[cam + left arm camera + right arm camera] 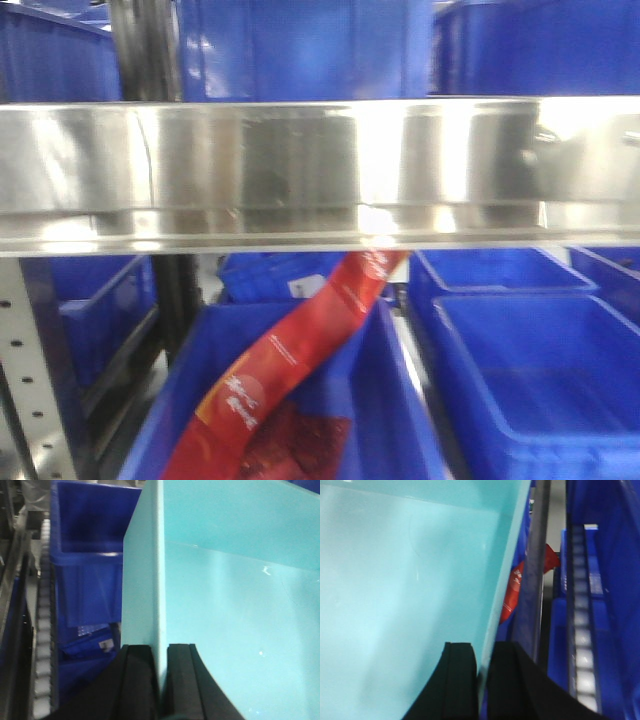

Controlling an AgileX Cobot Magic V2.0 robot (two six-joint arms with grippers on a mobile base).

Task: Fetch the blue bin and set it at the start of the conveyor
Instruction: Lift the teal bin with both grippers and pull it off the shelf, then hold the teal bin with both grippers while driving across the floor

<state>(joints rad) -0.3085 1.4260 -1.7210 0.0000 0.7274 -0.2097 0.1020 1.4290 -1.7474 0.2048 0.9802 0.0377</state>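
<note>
Black-padded left claw [164,652] and right claw [482,652] each clamp an opposite wall of the blue bin [240,605], suspended between them beside dark blue bins [85,540], probably to balance it for carrying.

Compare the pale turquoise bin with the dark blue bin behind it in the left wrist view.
Colour: the blue bin is pale turquoise; the dark blue bin is deep royal blue. State: the blue bin's walls are pinched by the left gripper and right gripper; the dark blue bin is untouched. Both are open-topped rectangular plastic tubs.
</note>
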